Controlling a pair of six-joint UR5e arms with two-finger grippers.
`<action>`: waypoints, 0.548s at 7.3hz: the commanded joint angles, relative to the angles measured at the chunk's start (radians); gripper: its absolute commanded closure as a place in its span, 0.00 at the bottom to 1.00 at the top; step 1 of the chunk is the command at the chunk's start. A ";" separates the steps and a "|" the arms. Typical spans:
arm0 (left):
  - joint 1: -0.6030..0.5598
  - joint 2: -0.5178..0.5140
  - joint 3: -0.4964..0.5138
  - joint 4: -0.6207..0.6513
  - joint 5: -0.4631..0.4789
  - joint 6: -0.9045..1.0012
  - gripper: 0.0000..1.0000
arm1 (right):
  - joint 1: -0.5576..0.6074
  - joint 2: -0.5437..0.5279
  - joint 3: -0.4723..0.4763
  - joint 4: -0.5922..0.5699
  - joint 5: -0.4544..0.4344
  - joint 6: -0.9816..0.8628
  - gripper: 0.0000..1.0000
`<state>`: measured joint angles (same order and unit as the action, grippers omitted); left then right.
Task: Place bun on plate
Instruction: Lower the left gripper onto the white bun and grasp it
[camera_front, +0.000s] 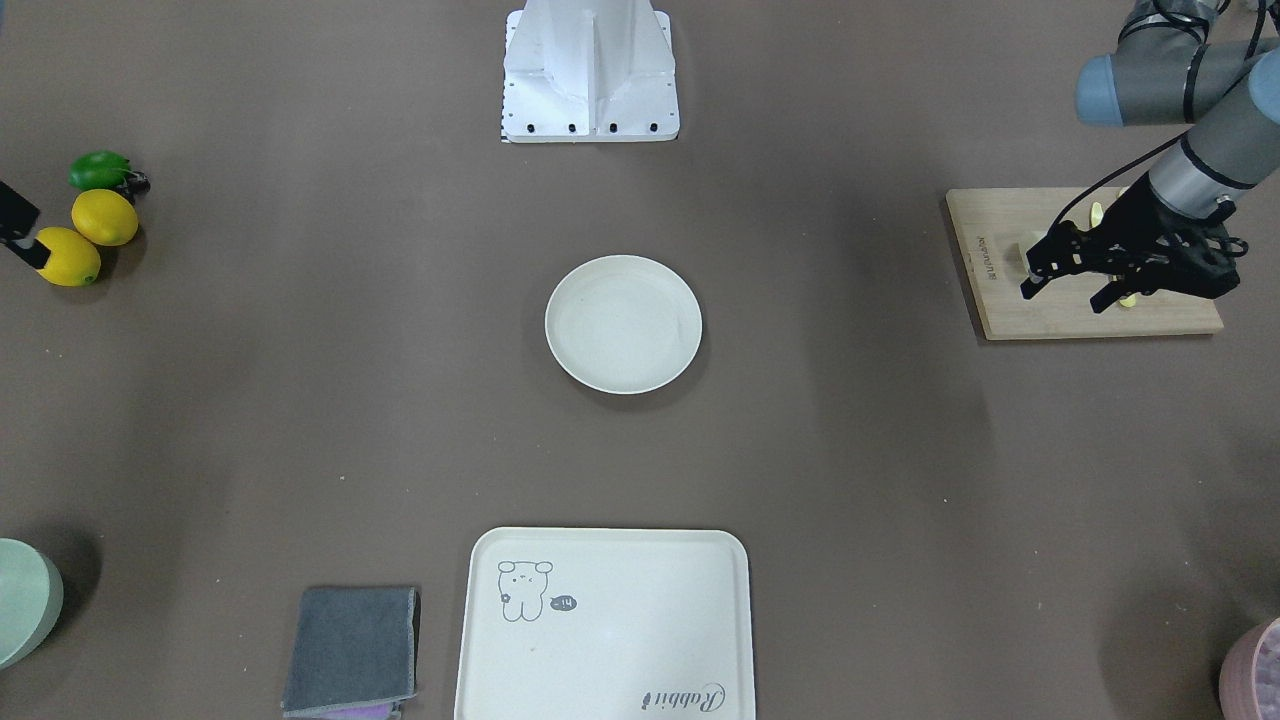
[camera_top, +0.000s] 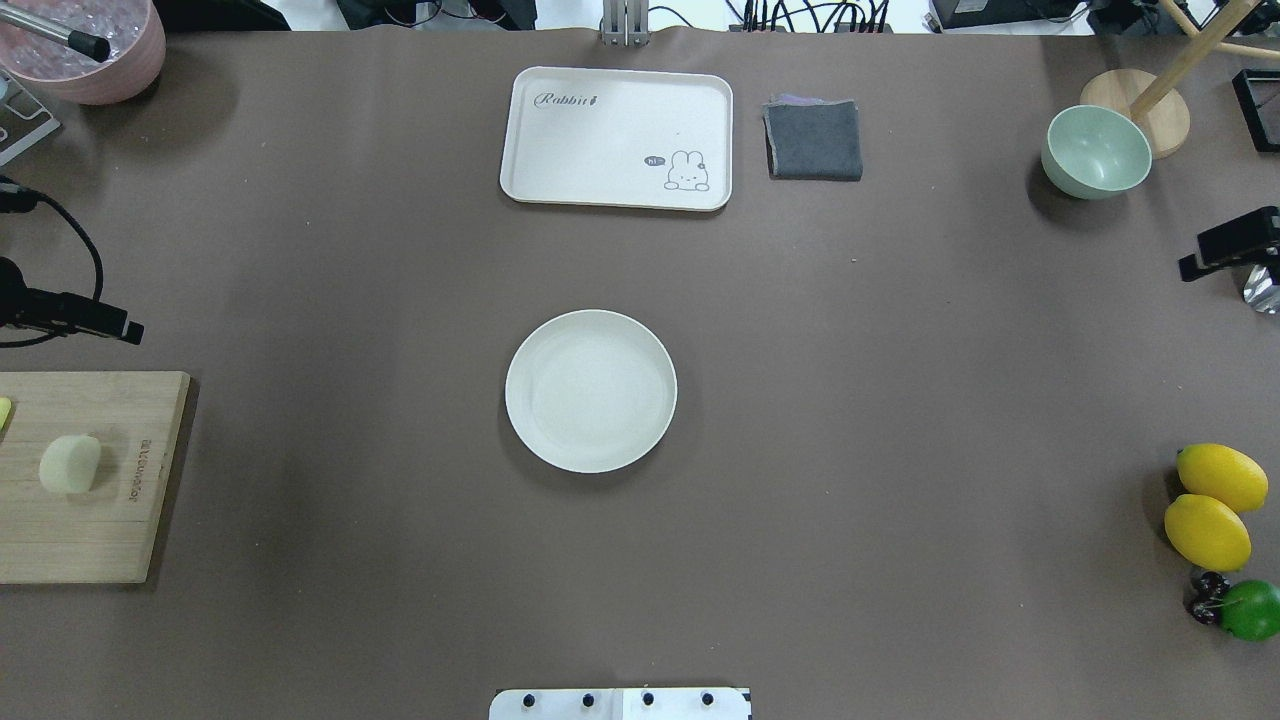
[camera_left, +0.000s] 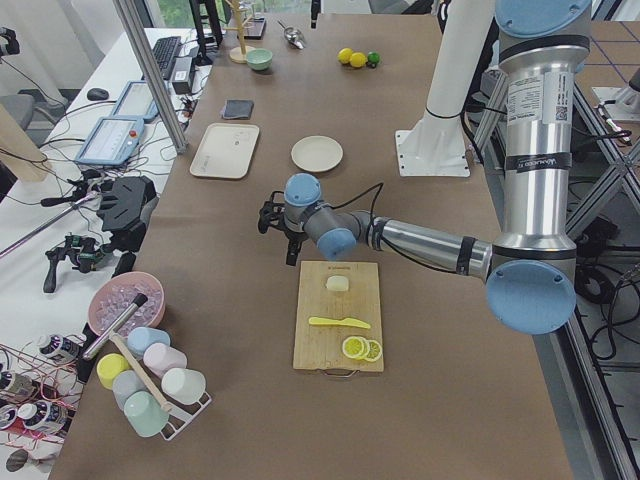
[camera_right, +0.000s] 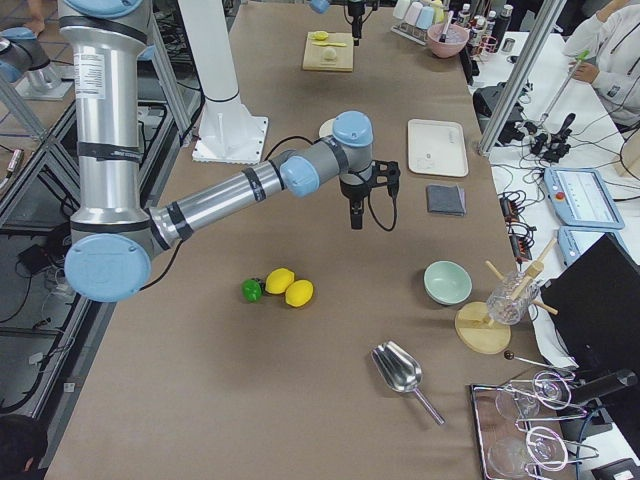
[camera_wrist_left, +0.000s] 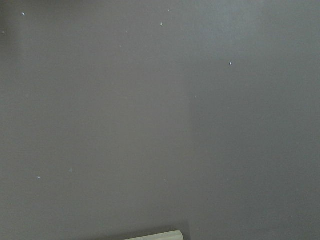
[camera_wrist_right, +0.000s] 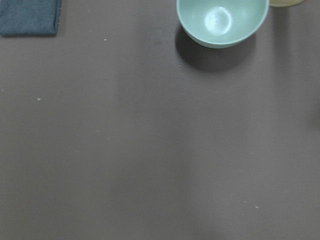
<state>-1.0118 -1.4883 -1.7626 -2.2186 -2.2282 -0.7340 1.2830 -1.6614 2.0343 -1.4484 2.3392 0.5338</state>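
Observation:
The bun (camera_top: 70, 464), a small pale rounded lump, lies on a wooden cutting board (camera_top: 110, 520) at the table's left end; it also shows in the exterior left view (camera_left: 339, 284). The round cream plate (camera_top: 590, 390) sits bare at the table's middle (camera_front: 623, 323). My left gripper (camera_front: 1065, 297) hangs open with nothing between its fingers, above the table just past the board's far edge, a short way from the bun. My right gripper (camera_top: 1232, 243) also hangs open, above the table.
Lemon slices (camera_left: 361, 349) and a yellow knife (camera_left: 340, 322) share the board. At the far side stand a cream tray (camera_top: 617, 138), a grey cloth (camera_top: 813, 140) and a pale green bowl (camera_top: 1096, 152). Two lemons (camera_top: 1215, 505) and a lime (camera_top: 1250, 610) lie near right.

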 joint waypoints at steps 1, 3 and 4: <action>0.044 0.141 0.000 -0.123 0.042 -0.002 0.02 | 0.142 -0.121 -0.003 -0.019 0.040 -0.240 0.00; 0.105 0.186 0.002 -0.162 0.074 -0.037 0.02 | 0.199 -0.124 -0.011 -0.093 0.039 -0.369 0.00; 0.193 0.186 0.011 -0.212 0.158 -0.150 0.02 | 0.208 -0.130 -0.013 -0.093 0.037 -0.371 0.00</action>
<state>-0.9046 -1.3149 -1.7597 -2.3794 -2.1453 -0.7871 1.4705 -1.7840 2.0249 -1.5278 2.3773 0.1932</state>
